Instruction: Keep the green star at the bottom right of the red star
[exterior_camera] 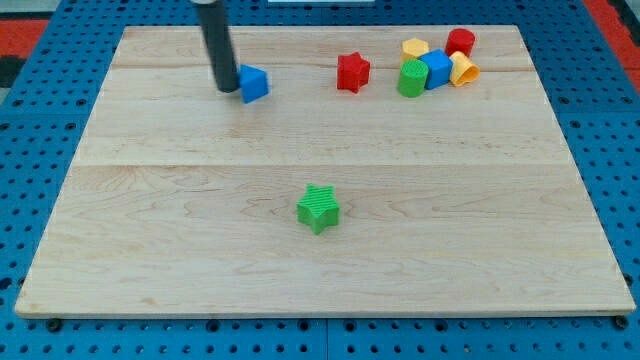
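Note:
The red star point(352, 72) lies near the view's top, right of centre. The green star point(319, 208) lies in the middle of the board, well below the red star and slightly to its left. My tip point(227, 88) is at the view's upper left, touching or almost touching the left side of a blue block point(254, 83). The tip is far from both stars.
A cluster sits at the view's top right: a green block point(411, 78), a blue cube point(436, 68), a yellow block point(415, 47), a red block point(460, 42) and a yellow-orange block point(464, 70). The wooden board point(150, 250) lies on a blue perforated table.

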You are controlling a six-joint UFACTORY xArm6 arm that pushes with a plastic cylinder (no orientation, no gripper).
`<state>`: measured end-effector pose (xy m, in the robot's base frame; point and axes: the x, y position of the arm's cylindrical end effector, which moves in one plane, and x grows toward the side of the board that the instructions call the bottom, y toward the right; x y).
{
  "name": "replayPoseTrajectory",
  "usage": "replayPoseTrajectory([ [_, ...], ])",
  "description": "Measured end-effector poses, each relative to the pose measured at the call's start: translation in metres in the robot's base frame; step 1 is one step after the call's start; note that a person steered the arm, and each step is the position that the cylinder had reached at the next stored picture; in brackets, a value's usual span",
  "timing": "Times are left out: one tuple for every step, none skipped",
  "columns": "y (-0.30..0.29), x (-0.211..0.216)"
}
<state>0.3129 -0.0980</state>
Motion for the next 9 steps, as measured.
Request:
replayPoseTrajectory([
  [0.06,0.001],
  [0.041,0.018],
  [0.055,0.065],
  [0.117,0.109],
  [0.138,0.165],
  [0.143,0.196],
  [0.092,0.212],
  [0.057,0.212],
  [0.053,0.196],
])
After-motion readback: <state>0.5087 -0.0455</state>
